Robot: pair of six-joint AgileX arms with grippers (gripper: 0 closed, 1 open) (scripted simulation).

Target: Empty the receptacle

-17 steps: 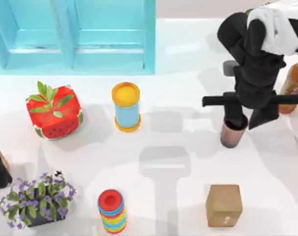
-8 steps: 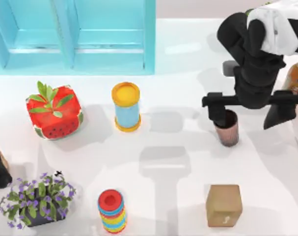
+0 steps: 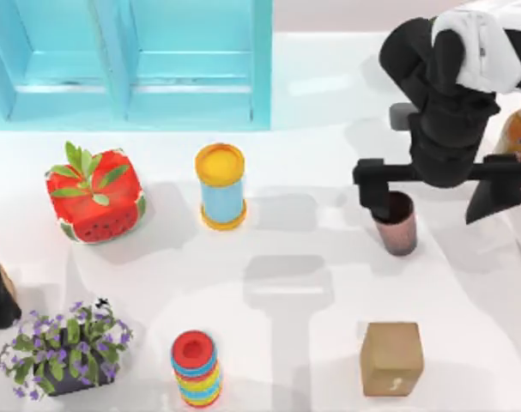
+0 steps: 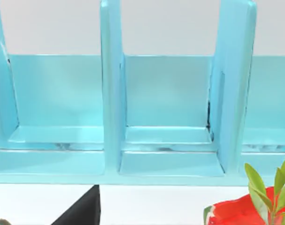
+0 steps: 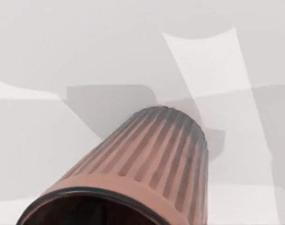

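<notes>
One ribbed cup (image 3: 398, 225) stands upright — right gripper (image 3: 436, 196) spread wide above it, holding nothing. One box (image 3: 390, 358), one bottle (image 3: 519, 130); no readable writing.

Brown ribbed cup (image 3: 399, 227), upright on table's right side, dark inside, prob. empty, rim up

Open white table (image 3: 311, 292) runs through the middle — between the yellow-topped can (image 3: 221, 185) and the ribbed cup (image 3: 396, 223), and down to the gap between the ring stack (image 3: 196, 367) and the wooden block (image 3: 390, 357). The turquoise shelf (image 3: 131, 60) walls off the far left edge, with the watermelon planter (image 3: 93, 195) and flower pot (image 3: 64, 348) crowding the left side. On the right, the right gripper (image 3: 439, 193) stands spread wide over the cup with an orange bottle (image 3: 517, 137) just beside — tight passage there.
</notes>
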